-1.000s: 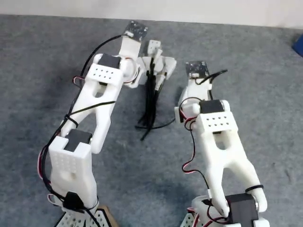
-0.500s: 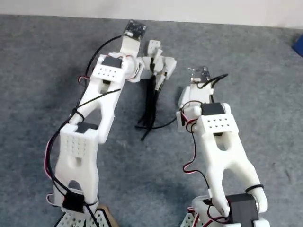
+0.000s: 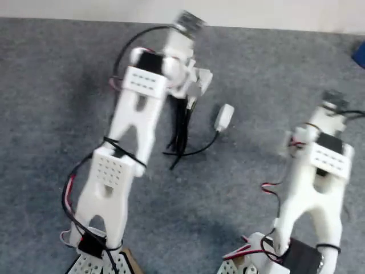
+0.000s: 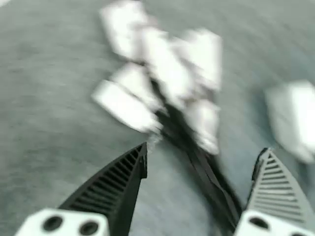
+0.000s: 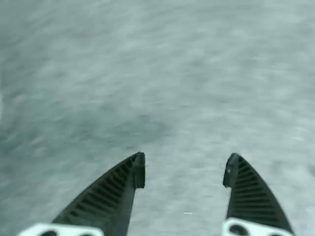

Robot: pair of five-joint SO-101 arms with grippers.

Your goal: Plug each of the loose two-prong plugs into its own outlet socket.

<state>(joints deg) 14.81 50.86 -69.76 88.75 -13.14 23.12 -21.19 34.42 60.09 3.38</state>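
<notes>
A grey, felt-like mat (image 3: 68,131) covers the table. A pale strip (image 3: 85,8) runs along its far edge, and a corner of something blue (image 3: 359,54) shows at the right-hand border.

Near the far middle of the mat lies a cluster of white plastic blocks (image 3: 198,80) (plugs or sockets, too blurred to sort out). From it a bundle of thin black cords (image 3: 181,128) trails back toward the arms. One loose white two-prong plug (image 3: 224,117) lies by itself on the mat just to the right of that bundle, joined to it by a curving black cord (image 3: 202,149). It is apart from the cluster, and neither arm touches it.

The white printed left arm (image 3: 137,114) stretches out to the cluster, with its wrist over the near-left side of the blocks. In its wrist view the left gripper (image 4: 203,150) hangs above the mat just short of the cluster. Its black ribbed fingers (image 4: 120,189) are spread wide and hold nothing. The blocks lie beyond the fingertips, the cords run between them, and the plug shows as a blurred white shape past one fingertip.

The white printed right arm (image 3: 316,171) stands far to the right, well apart from both plug and cluster. The right gripper (image 5: 184,169) has its jaws partly open and also empty, over bare mat.
</notes>
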